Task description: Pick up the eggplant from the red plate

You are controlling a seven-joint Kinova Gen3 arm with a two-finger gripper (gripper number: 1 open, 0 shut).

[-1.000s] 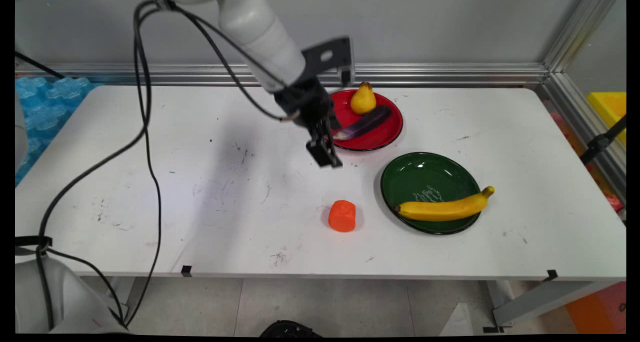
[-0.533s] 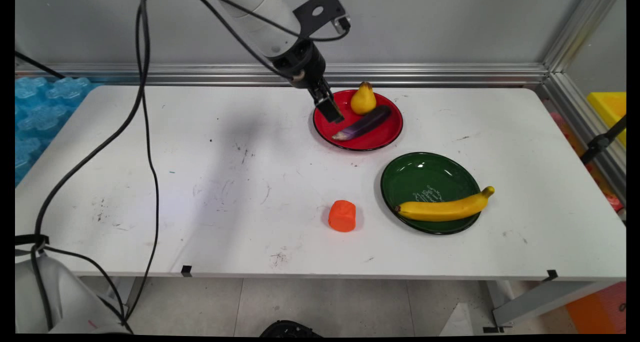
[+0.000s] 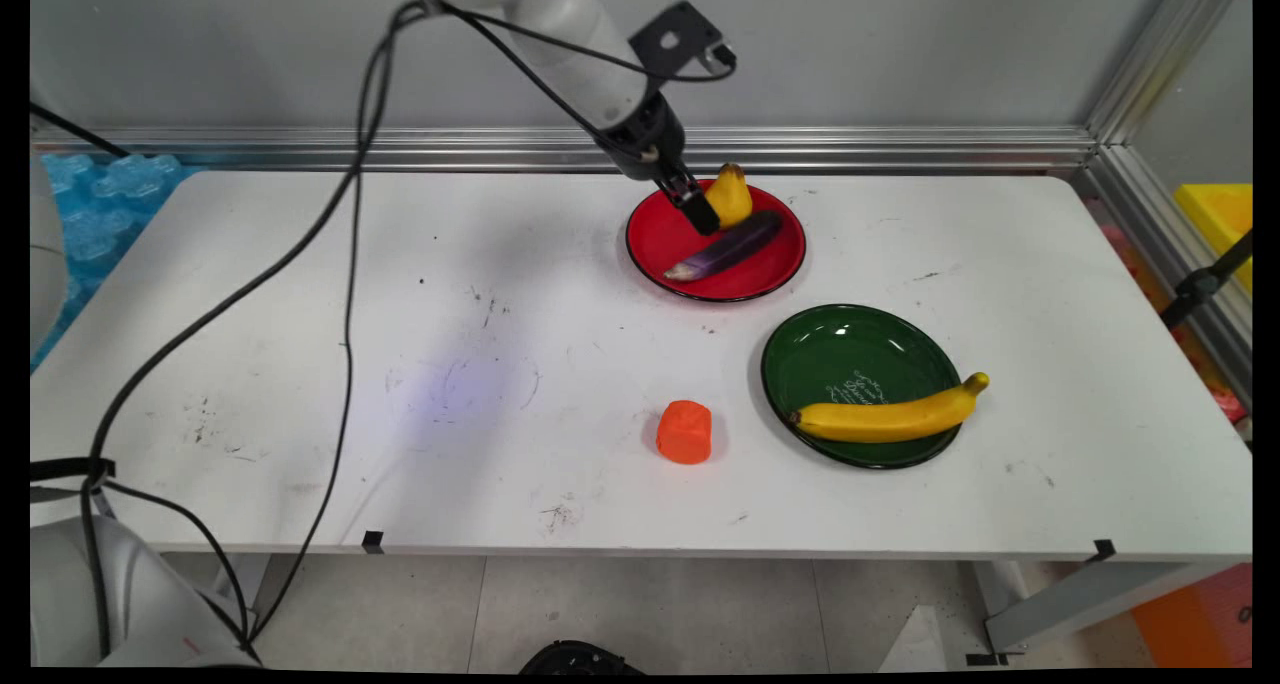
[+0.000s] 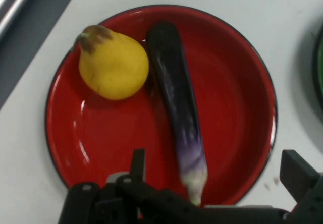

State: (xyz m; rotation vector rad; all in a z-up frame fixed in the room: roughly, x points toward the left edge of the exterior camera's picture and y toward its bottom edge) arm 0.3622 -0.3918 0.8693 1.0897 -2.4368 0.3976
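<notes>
fingers (image 4: 298, 176) of the black gripper (image 3: 697, 209) stand wide apart and hold nothing; in the hand view 1 finger rises at the lower right and the other at the lower left, with the pale tip of the eggplant (image 4: 176, 95) between them near the bottom edge. the gripper hangs above the red plate (image 4: 237, 108), apart from everything on it.

the eggplant lies along the middle of the plate, its dark end touching or just beside the yellow pear (image 4: 112, 65). a descent here could go wrong in 2 ways, i judge: a finger could catch the plate's raised rim and shove or tip the plate, or a closing jaw could nudge the pear, which sits so close to the eggplant that there is little room on that side.

the eggplant is long, slim and glossy, purple fading to white at its tip, so it would likely roll or slip if pinched off-centre. the pear is rounded, matte, with a brown top. the plate looks like smooth enamel with a dark edge.

further out on the white table (image 3: 300, 294) sit a green plate (image 3: 850, 349) bearing a banana (image 3: 890, 416), and a small orange piece (image 3: 684, 431) standing alone.
</notes>
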